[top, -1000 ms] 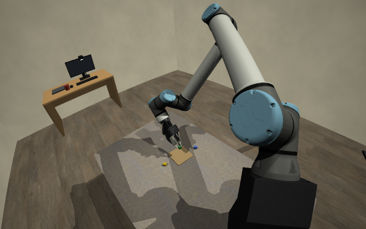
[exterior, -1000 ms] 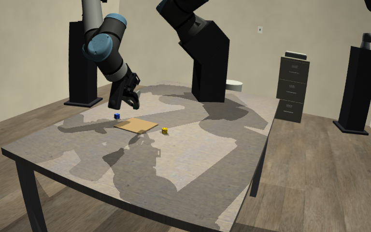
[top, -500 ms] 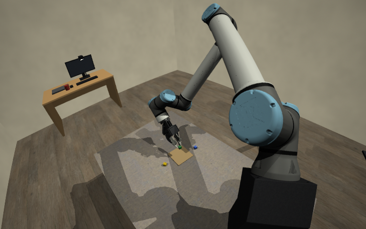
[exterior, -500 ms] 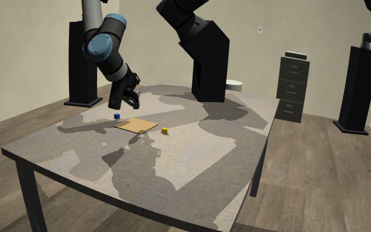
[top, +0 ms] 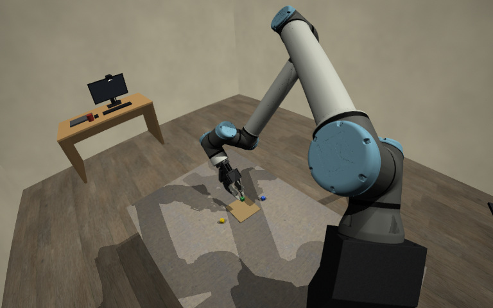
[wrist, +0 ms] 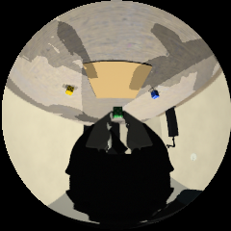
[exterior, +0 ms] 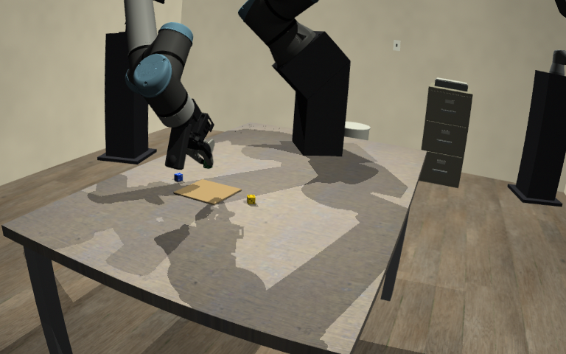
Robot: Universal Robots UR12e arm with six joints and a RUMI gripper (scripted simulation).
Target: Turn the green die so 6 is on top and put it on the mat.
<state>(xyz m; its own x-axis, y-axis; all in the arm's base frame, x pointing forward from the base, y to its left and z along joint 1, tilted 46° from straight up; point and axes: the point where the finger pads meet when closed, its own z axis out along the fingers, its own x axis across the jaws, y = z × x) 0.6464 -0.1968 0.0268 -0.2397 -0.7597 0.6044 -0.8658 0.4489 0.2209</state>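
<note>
My gripper [top: 239, 196] is shut on the small green die [top: 241, 198] and holds it in the air above the far edge of the tan mat [top: 243, 210]. In the exterior view the gripper [exterior: 204, 160] hangs tilted behind the mat [exterior: 207, 191], and the die [exterior: 206, 165] is barely visible at the fingertips. In the wrist view the green die [wrist: 116, 113] sits between my fingertips, just below the mat [wrist: 116, 79]. I cannot read which number faces up.
A blue die [top: 263, 197] lies on the table to one side of the mat, also in the exterior view [exterior: 177, 177] and the wrist view [wrist: 154, 94]. A yellow die [top: 221, 220] [exterior: 250, 199] [wrist: 69, 89] lies on the other side. Black pedestals stand behind the table.
</note>
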